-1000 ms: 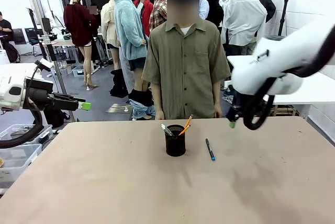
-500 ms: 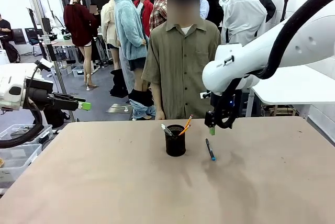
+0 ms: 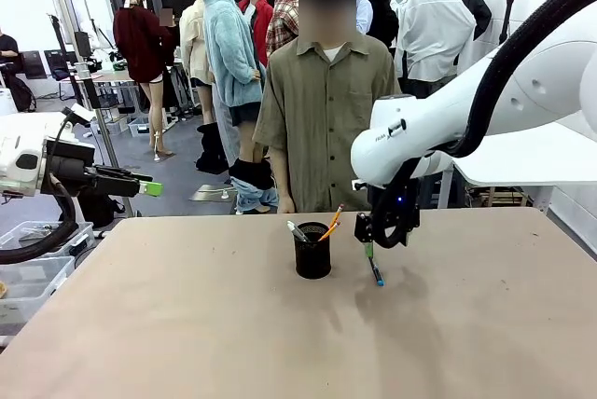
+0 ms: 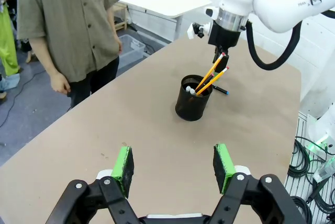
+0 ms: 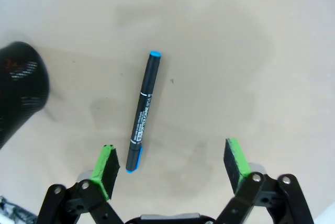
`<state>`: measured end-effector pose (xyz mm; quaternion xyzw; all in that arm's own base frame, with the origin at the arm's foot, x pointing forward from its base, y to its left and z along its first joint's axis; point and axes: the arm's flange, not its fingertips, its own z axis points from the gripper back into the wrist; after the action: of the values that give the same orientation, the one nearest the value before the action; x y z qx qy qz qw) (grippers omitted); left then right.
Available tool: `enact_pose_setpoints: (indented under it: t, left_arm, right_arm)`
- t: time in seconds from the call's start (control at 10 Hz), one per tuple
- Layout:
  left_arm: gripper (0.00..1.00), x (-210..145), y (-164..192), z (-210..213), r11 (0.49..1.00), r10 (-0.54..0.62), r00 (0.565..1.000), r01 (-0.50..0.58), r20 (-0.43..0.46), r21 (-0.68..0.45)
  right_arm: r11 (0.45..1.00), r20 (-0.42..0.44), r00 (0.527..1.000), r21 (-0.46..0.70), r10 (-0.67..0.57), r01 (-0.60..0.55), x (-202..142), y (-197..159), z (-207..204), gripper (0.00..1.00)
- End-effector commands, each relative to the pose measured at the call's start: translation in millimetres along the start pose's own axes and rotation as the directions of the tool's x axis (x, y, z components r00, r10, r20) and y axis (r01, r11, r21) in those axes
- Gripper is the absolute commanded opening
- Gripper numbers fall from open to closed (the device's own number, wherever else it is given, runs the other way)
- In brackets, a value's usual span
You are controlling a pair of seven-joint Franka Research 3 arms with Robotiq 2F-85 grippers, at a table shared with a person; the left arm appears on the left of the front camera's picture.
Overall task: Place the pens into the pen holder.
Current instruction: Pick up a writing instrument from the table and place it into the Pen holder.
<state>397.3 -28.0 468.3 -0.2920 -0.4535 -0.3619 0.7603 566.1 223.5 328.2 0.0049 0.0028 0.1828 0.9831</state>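
The right gripper (image 5: 170,164) hangs over the blue-tipped pen (image 5: 143,111), jaws wide apart, likely to straddle it; that pen lies flat on the table (image 3: 187,324) just beside the holder (image 3: 312,252), where the other pens (image 4: 212,72) stand; bare table surrounds both; the left gripper (image 4: 172,164) waits open, well clear.

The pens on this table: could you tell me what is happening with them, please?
Pens are going into the black mesh pen holder; two yellow-orange pencils and two silver-grey pens already stand in it. The right hand hovers open over the last one, a dark blue-tipped pen lying flat beside the holder, not yet gripped. The left hand is open, off to the table's left. The person stands at the far side.
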Motion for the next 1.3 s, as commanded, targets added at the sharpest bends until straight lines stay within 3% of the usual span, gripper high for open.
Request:
enact_pose_setpoints:
  t: [0.0, 0.1, 0.3, 0.5, 1.1, 1.2]
  left_arm:
    - [0.8, -1.8, 2.6, -2.3, 1.0, -0.019, 0.999, 0.02, 0.026, -0.01]
    - [0.8, -1.8, 2.6, -2.3, 1.0, -0.019, 0.999, 0.02, 0.026, -0.01]
    - [0.8, -1.8, 2.6, -2.3, 1.0, -0.019, 0.999, 0.02, 0.026, -0.01]
    - [0.8, -1.8, 2.6, -2.3, 1.0, -0.019, 0.999, 0.02, 0.026, -0.01]
    - [0.8, -1.8, 2.6, -2.3, 1.0, -0.019, 0.999, 0.02, 0.026, -0.01]
    - [0.8, -1.8, 2.6, -2.3, 1.0, -0.019, 0.999, 0.02, 0.026, -0.01]
  right_arm:
    - [0.998, 0.057, 0.997, -0.029, -0.046, 0.047, -20.4, 2.3, -11.8, 1.0]
    - [1.0, 0.0, 1.0, 0.0, 0.0, 0.0, 0.0, 0.0, 0.0, 1.0]
    - [1.0, 0.014, 1.0, 0.001, -0.015, 0.015, -7.3, 1.8, -10.2, 1.0]
    - [1.0, -0.071, 0.997, -0.017, -0.015, 0.014, 4.5, 17.1, -21.0, 1.0]
    - [0.998, -0.059, 0.996, -0.001, -0.062, 0.062, 8.5, 16.6, -26.6, 1.0]
    - [0.998, -0.065, 0.996, 0.0, -0.068, 0.068, 7.1, 15.9, -27.4, 0.94]
